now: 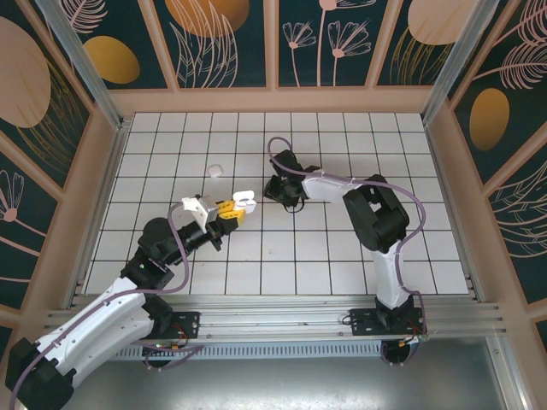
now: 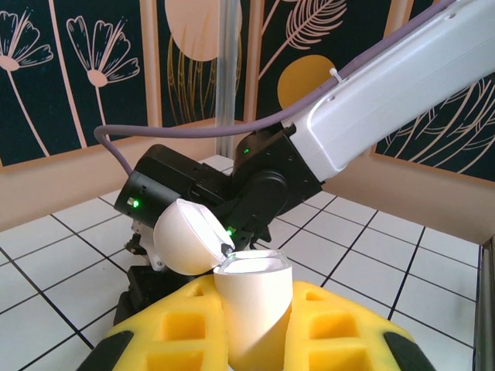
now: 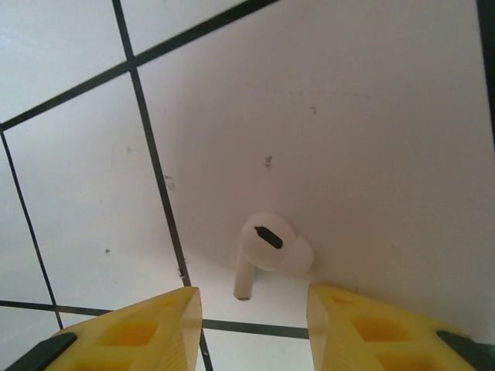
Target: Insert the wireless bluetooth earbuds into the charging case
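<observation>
My left gripper (image 1: pixel 232 209) is shut on the white charging case (image 1: pixel 244 202), held above the tiles. In the left wrist view the case body (image 2: pixel 255 301) stands between the yellow fingers (image 2: pixel 186 325) with its lid (image 2: pixel 184 236) hinged open to the left. My right gripper (image 1: pixel 280 191) points down at the floor just right of the case. In the right wrist view a white earbud (image 3: pixel 271 246) lies on a tile, stem toward me. It sits just ahead of the open right gripper (image 3: pixel 251 297), touching neither finger.
A small white object (image 1: pixel 214 170), possibly another earbud, lies on the tiles behind the left gripper. The right arm's black wrist (image 2: pixel 232 185) hangs close behind the held case. Wooden walls (image 1: pixel 273 101) ring the tiled floor.
</observation>
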Robot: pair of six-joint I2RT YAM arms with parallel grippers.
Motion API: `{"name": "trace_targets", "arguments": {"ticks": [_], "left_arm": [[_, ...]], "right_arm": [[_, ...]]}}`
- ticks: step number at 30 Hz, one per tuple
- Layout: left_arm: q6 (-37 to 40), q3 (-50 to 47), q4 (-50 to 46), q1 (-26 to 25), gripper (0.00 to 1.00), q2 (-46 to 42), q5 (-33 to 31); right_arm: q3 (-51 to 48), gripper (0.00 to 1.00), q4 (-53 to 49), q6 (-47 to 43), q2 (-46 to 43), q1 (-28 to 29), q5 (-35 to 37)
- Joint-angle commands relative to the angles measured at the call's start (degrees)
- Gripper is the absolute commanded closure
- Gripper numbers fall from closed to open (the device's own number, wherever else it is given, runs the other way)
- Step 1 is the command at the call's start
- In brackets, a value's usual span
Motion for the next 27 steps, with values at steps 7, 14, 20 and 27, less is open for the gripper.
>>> {"name": "trace_targets", "arguments": {"ticks": [7, 14, 20, 27], "left_arm": [[1.04, -1.24, -0.06, -0.20, 1.00, -1.55, -0.30], [0.78, -1.71, -0.24, -0.18, 1.00, -2.21, -0.63], [0.67, -2.03, -0.24, -0.25, 1.00, -2.33, -0.61], [0.34, -2.67, 0.37, -0.25, 1.00, -2.17, -0.67]], "right_arm": [[5.10, 0.59, -4.56, -2.38, 3.61, -0.07, 2.91], [8.00, 0.61, -7.02, -4.42, 5.34, -0.16, 4.85], [11.00, 0.62, -9.57, -6.23, 7.32, -0.16, 5.93], [13.82, 0.65, -12.73, -8.38, 9.32, -0.07, 6.20]]}}
